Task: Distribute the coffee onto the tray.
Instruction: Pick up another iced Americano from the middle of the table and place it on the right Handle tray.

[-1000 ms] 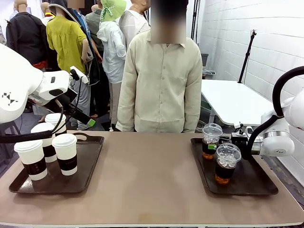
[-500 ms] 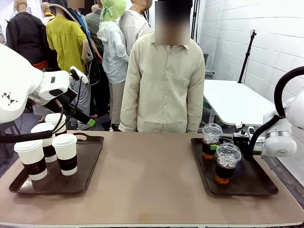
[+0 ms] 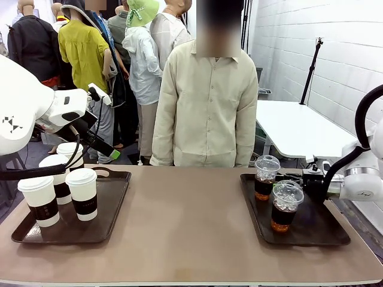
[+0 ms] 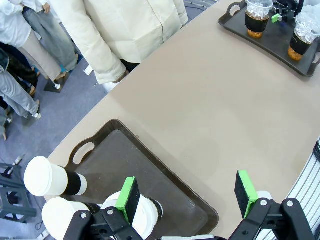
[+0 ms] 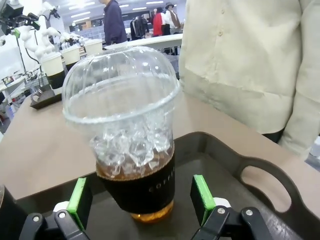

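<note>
R gripper [image 5: 141, 200] released, pads flanking far iced cup [image 5: 131, 135] on R tray [image 3: 323, 230]; L gripper [image 4: 190, 195] spread wide above L tray [image 4: 165, 187].

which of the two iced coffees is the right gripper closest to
The far iced cup, at the tray's back corner nearest the person. The right gripper sits level with it, jaws open, green pads either side of it in the wrist view. The other iced cup stands nearer the camera.
</note>
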Tool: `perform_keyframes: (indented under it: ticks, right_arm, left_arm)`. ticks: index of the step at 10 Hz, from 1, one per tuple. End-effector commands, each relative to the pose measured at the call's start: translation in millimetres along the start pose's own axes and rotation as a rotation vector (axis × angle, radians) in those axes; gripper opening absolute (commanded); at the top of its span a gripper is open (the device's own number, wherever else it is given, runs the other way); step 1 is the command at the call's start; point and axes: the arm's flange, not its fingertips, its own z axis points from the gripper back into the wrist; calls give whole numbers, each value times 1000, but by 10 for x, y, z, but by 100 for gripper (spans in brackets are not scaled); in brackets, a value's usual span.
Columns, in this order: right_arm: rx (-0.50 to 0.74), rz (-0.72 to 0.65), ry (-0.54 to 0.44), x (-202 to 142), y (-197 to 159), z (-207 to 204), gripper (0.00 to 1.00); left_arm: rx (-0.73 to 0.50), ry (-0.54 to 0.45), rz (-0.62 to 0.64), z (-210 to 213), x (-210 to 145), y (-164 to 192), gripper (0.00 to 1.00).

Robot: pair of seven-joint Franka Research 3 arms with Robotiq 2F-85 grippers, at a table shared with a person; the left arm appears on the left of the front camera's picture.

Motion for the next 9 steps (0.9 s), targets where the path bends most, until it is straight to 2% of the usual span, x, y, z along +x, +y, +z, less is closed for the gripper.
perform_keyframes:
  ticks: [1,3,4,5,9]
  right_arm:
    - [-54,-37,-20,7,114,93,100]
    - [-88,-44,-13,-5,167,146,100]
    - [-132,-56,43,45,195,96,100]
    - [-33,-20,2,-46,86,172,100]
    - [-33,-20,2,-46,86,172,100]
  left_arm:
    - [-4,3,1,2,-7,2,100]
    - [-4,3,1,2,-7,2,100]
    - [-4,3,1,2,-7,2,100]
    - [-4,3,1,2,-7,2,100]
    - [-4,3,1,2,-7,2,100]
